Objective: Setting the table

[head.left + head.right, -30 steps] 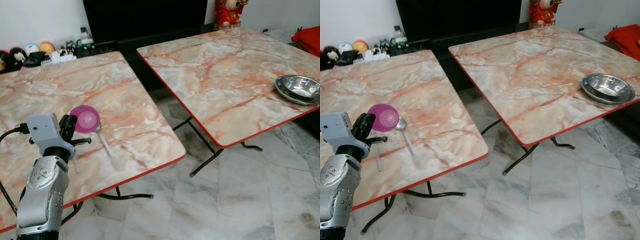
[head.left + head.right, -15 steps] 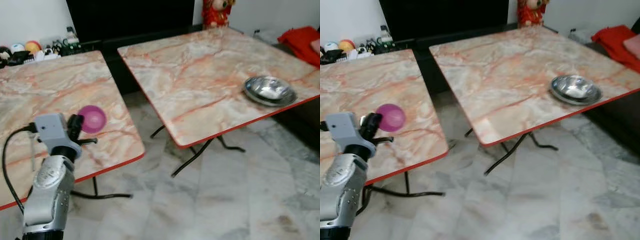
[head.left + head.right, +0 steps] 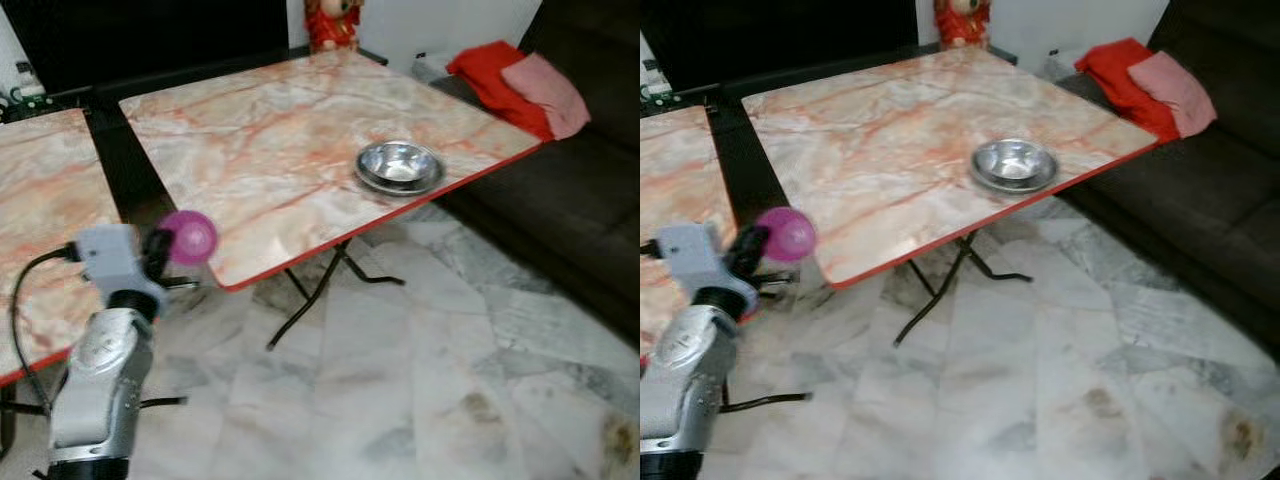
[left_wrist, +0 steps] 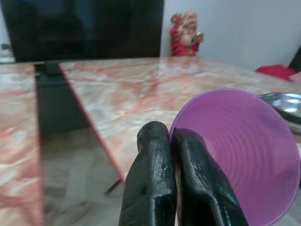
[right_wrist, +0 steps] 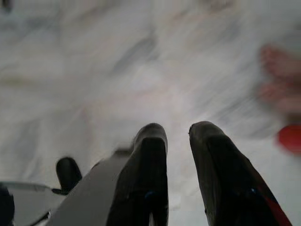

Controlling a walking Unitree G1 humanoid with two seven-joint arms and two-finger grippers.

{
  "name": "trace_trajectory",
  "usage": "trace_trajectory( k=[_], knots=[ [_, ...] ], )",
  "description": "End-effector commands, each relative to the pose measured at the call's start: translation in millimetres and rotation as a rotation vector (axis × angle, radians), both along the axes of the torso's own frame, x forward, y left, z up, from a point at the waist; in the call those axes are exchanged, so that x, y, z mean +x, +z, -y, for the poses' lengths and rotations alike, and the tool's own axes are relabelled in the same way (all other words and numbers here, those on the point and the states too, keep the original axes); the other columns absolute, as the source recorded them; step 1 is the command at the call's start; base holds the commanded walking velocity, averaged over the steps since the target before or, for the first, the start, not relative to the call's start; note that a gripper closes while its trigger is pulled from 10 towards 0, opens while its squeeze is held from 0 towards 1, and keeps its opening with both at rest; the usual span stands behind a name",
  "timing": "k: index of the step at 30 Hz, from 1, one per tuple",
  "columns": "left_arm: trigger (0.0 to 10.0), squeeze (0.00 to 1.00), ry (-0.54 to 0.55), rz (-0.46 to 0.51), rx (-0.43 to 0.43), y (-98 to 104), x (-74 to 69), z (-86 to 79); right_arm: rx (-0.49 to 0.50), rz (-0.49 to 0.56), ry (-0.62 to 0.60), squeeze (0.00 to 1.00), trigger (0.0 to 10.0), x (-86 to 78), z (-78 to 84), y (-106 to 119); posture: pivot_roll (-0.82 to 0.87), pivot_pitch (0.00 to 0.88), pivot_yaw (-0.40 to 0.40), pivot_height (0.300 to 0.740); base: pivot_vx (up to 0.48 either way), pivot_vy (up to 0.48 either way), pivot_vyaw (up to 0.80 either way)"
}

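Bowl (image 3: 188,237): purple. Desk (image 3: 290,140): pink-orange marble pattern, red edge. Dish (image 3: 400,167): silver. Floor (image 3: 420,390): grey-white marble. Cloth (image 3: 500,80): red. Left end effector (image 4: 175,141) fingers (image 4: 150,188): black.

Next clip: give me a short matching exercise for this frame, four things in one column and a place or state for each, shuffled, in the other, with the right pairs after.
Things:
1. purple bowl
2. steel bowl
3. red cloth
4. red figurine

Places or states:
A. lying on the dark sofa, with a pink cloth on it
B. pinched at its rim by the left gripper, held up off the tables
C. standing past the far edge of the marble table, against the wall
D. resting on the marble table near its red-trimmed edge

Pairs: 1-B, 2-D, 3-A, 4-C
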State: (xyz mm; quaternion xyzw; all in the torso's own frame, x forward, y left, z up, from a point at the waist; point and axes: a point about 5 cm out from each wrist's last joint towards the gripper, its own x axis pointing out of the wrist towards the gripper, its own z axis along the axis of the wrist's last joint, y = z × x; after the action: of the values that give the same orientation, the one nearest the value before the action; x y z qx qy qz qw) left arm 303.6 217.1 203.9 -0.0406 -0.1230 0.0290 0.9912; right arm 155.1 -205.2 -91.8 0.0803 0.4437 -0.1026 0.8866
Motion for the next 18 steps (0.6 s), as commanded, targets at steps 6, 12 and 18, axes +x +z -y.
trace_trajectory(
  k=[6, 12, 18],
  knots=[
    [10.0, 0.00, -0.017, 0.018, 0.009, 5.5, -2.7, -2.0, 0.031, -0.019, -0.001, 0.00, 10.0, -4.7, -10.6, -3.8, 0.02, 0.126, 0.020, 0.740, 0.000, 0.000, 0.00],
    [10.0, 0.00, -0.025, 0.014, 0.009, 4.5, -3.1, -0.9, 0.031, -0.016, 0.000, 0.00, 10.0, -5.1, -10.8, -3.8, 0.02, 0.127, 0.019, 0.740, 0.249, 0.000, 0.00],
    [10.0, 0.00, -0.031, 0.009, 0.007, 4.0, -3.3, -0.3, 0.031, -0.004, 0.001, 0.00, 10.0, -4.0, -10.5, -3.0, 0.02, 0.128, 0.017, 0.740, 0.352, 0.000, 0.00]
  ],
)
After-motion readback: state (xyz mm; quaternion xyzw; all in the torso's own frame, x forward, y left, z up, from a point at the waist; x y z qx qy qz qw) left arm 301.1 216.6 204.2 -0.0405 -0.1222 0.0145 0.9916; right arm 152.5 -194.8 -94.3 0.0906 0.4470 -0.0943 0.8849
